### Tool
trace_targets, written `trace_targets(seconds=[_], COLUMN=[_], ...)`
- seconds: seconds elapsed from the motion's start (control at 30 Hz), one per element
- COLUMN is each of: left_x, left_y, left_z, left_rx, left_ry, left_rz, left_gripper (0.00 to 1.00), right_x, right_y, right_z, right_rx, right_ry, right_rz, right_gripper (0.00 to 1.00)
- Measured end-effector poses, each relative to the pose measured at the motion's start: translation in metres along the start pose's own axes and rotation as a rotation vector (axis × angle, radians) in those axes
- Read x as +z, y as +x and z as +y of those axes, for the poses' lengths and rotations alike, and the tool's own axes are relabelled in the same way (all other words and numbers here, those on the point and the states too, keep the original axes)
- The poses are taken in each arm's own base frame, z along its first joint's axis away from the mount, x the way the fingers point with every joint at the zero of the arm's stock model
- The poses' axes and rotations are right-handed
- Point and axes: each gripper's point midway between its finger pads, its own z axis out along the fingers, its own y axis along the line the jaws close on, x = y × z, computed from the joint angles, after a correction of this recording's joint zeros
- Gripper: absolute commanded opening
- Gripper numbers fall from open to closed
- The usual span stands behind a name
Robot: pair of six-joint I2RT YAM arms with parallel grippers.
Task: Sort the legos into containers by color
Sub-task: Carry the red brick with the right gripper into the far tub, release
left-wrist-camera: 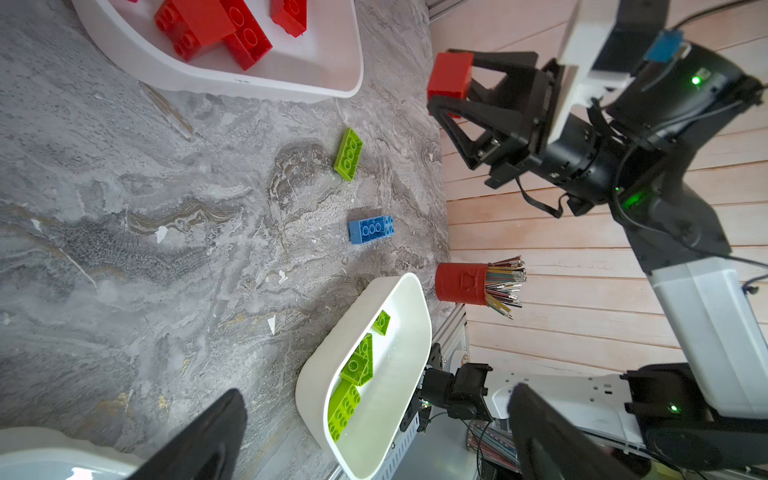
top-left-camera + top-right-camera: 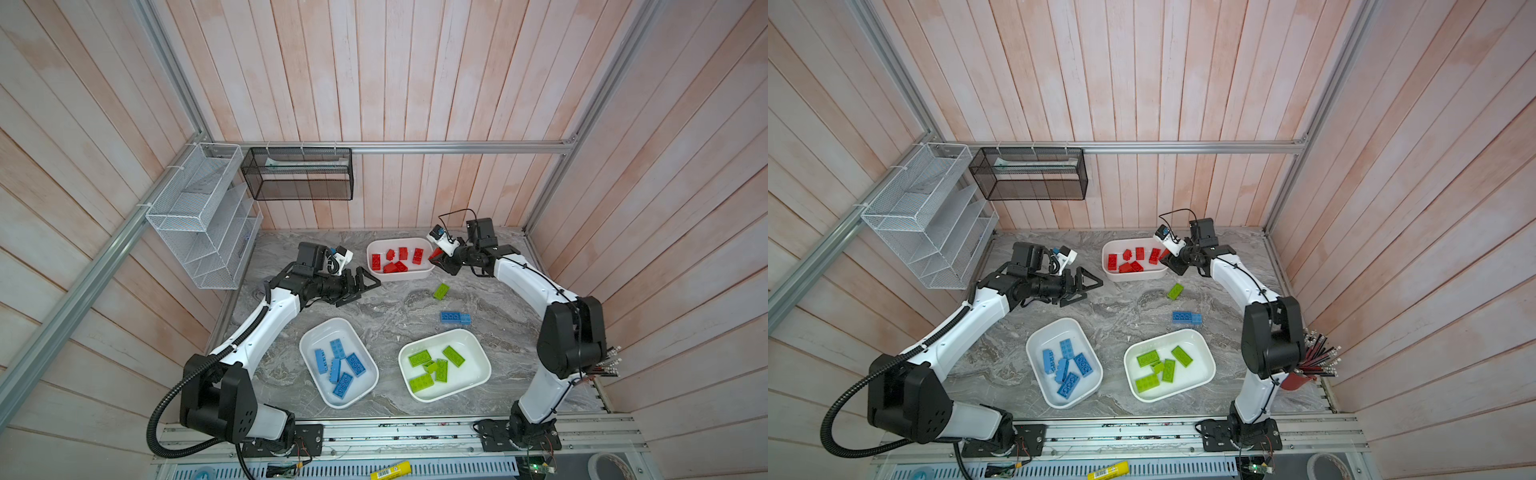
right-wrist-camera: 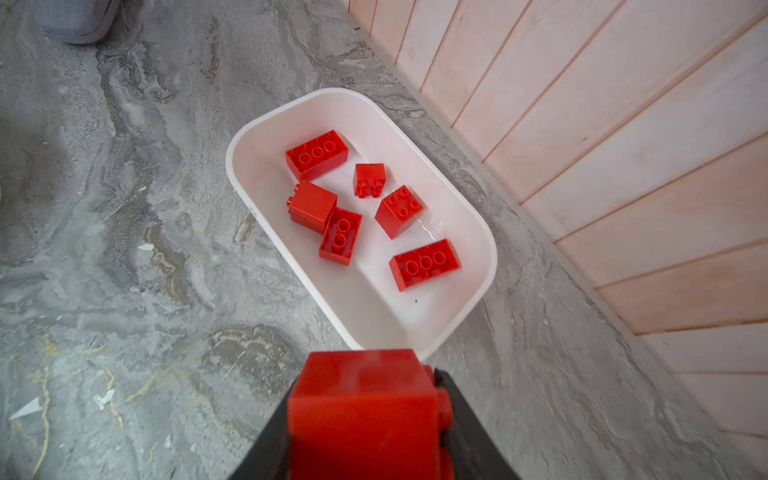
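On your desk (image 2: 386, 309), the back tub (image 2: 405, 276) sits behind the front-left tub (image 2: 353, 398) and front-right tub (image 2: 459, 392), bricks (image 2: 355, 365) in each; three loose bricks (image 2: 441, 291) lie between back and front-right tubs.

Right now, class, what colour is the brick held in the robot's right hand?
Red. The held brick shows best in the right wrist view.

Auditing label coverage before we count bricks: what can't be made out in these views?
- Held red brick: right wrist view, blurred and cut by the frame edge; length unclear.
- Pencil cup: in a top view, the right arm hides most of it.
- Blue-brick tub: left wrist view, only a corner in frame; contents unseen.
- Black basket: in both top views, mesh and small size obscure contents.
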Motion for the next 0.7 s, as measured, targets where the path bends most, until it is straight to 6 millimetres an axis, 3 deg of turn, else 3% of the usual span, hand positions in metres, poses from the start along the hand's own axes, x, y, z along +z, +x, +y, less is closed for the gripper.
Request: trace_targets(seconds=[0.2,0.4,0.6,0.7], left_x=[-0.001,-0.002,-0.003,-0.003], left_y=[-0.002,-0.003,-0.002,-0.002], left_z=[0.001,0.002,0.003,0.003], left_rx=[-0.002,-0.004,-0.004,-0.002], left_ry=[-0.003,-0.004,-0.007,-0.007], left_rz=[-0.006,-0.009,-0.007,-0.006], left_gripper=[1.0,1.0,1.0,1.0], right_x=[0.068,0.113,0.116,0.112], right_y=[0.0,0.016,0.027,0.025], right_z=[-0.003,-0.011,-0.013,-0.014], right_rx=[0.019,0.041,0.033,0.027], right_ry=[-0.051,-0.046,-0.047,-0.045], right_rz=[0.038,0.112,0.179,0.19], right_gripper=[0.39,0.46,0.61,0.64])
